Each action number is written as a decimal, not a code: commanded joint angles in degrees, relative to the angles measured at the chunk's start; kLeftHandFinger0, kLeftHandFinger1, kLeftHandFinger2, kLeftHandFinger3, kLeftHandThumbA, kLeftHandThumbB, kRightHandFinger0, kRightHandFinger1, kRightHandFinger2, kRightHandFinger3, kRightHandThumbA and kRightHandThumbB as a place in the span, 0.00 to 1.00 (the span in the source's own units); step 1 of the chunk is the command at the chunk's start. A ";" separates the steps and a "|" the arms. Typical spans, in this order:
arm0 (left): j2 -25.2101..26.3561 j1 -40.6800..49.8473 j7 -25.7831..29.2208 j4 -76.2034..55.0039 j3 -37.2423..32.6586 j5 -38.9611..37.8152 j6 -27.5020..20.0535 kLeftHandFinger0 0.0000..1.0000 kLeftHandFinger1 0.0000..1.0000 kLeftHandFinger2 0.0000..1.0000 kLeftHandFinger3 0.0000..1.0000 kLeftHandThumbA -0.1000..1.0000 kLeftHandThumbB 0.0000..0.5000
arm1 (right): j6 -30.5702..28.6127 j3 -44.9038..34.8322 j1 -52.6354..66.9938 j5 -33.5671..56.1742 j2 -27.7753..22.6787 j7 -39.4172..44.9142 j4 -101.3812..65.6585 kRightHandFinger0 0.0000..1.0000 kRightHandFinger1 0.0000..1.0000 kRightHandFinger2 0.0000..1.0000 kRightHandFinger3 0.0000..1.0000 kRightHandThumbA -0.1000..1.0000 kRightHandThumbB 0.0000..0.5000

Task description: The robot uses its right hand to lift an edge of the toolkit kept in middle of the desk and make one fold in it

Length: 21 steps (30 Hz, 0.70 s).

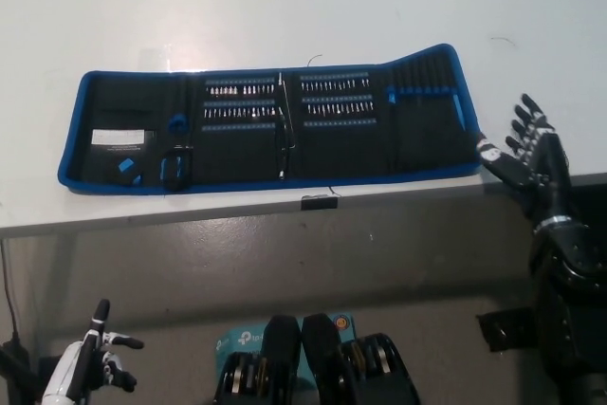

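Observation:
The toolkit [266, 122] lies unrolled across the middle of the white desk [285, 7]. It is a long black pouch with a blue border, holding rows of small bits and tools. Its right end panel [432, 111] is slightly raised at the far corner. My black right hand [524, 151] is open beside that right end, fingers spread, with a fingertip close to the pouch's near right corner; it holds nothing. My white left hand [87, 367] hangs low at the bottom left, below the desk, fingers apart.
The desk's front edge [285, 208] runs across the picture, with grey floor below it. A small black tag [321, 202] sits on the edge under the toolkit. A teal box [228, 340] lies on the floor.

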 commanded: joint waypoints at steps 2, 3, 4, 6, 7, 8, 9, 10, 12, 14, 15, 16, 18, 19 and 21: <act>0.12 -0.23 0.58 -1.34 0.33 0.07 -0.57 0.33 0.27 0.11 0.39 1.00 0.84 | 1.26 1.63 -6.18 -1.89 0.85 -1.92 -2.49 1.00 1.00 1.00 1.00 0.69 0.43; 0.09 -0.27 0.64 -1.33 0.34 0.13 -0.42 0.33 0.27 0.11 0.39 1.00 0.84 | 1.43 1.77 -6.38 -1.93 0.90 -1.94 -2.62 1.00 1.00 1.00 1.00 0.69 0.43; 0.16 -0.22 0.46 -1.23 0.29 0.04 -1.03 0.33 0.27 0.10 0.39 1.00 0.81 | 2.38 2.29 -7.26 -1.92 1.10 -1.47 -3.14 1.00 1.00 1.00 1.00 0.70 0.40; 0.19 -0.24 0.33 -0.99 0.30 -0.09 -1.60 0.33 0.27 0.09 0.39 1.00 0.83 | 5.49 4.06 -8.48 -3.85 1.15 -1.85 -4.58 1.00 1.00 1.00 1.00 0.77 0.50; 0.16 -0.22 0.38 -0.91 0.30 -0.05 -1.94 0.31 0.25 0.08 0.39 1.00 0.86 | 6.19 4.55 -8.69 -4.23 1.29 -2.19 -5.04 1.00 1.00 1.00 1.00 0.77 0.51; -0.06 -0.44 0.76 -0.68 0.33 0.16 -2.61 0.30 0.25 0.09 0.39 1.00 0.88 | 7.26 5.26 -9.39 -4.88 1.49 -2.54 -5.68 0.99 1.00 1.00 1.00 0.77 0.50; -0.10 -0.48 0.92 -0.71 0.25 0.38 -3.02 0.30 0.25 0.09 0.39 1.00 0.86 | 7.51 5.58 -9.47 -5.17 1.67 -2.80 -5.94 0.98 1.00 1.00 1.00 0.77 0.47; -0.15 -0.49 0.89 -0.80 0.33 0.25 -2.76 0.30 0.26 0.09 0.39 1.00 0.84 | 7.63 5.72 -9.38 -5.32 1.72 -2.97 -6.08 0.97 1.00 1.00 1.00 0.77 0.47; -0.16 -0.71 1.03 -0.87 0.47 0.34 -2.37 0.30 0.27 0.10 0.39 1.00 0.84 | 8.68 6.00 -9.39 -5.93 2.25 -3.84 -6.75 0.97 1.00 1.00 1.00 0.76 0.47; -0.06 -0.47 0.94 -0.57 0.47 0.36 -3.69 0.31 0.27 0.11 0.40 1.00 0.84 | 10.52 5.40 -8.50 -5.33 3.88 -4.77 -8.17 0.96 1.00 1.00 1.00 0.72 0.46; -0.07 -0.47 0.93 -0.56 0.47 0.36 -3.71 0.32 0.27 0.11 0.40 1.00 0.84 | 10.64 5.36 -8.49 -5.39 3.91 -4.76 -8.24 0.96 1.00 1.00 1.00 0.71 0.46; -0.20 -0.59 0.98 -0.71 0.49 0.32 -3.13 0.33 0.28 0.12 0.40 1.00 0.85 | 11.31 5.33 -8.08 -5.68 4.20 -5.02 -8.83 0.95 1.00 1.00 1.00 0.70 0.44; -0.38 -0.47 1.08 -1.40 0.29 0.56 -3.01 0.35 0.29 0.12 0.41 1.00 0.84 | 10.34 5.42 -6.83 -6.74 4.80 -5.95 -8.83 0.94 1.00 1.00 1.00 0.69 0.43; -0.43 -0.39 1.18 -1.61 0.31 0.66 -3.07 0.35 0.29 0.12 0.41 1.00 0.85 | 9.45 5.63 -6.02 -7.20 4.89 -6.21 -8.26 1.00 1.00 1.00 1.00 0.70 0.46; -0.65 -0.03 1.23 -1.91 0.10 0.88 -3.17 0.35 0.29 0.12 0.42 1.00 0.84 | 8.92 5.57 -4.77 -7.44 4.78 -6.31 -7.97 1.00 1.00 1.00 1.00 0.70 0.47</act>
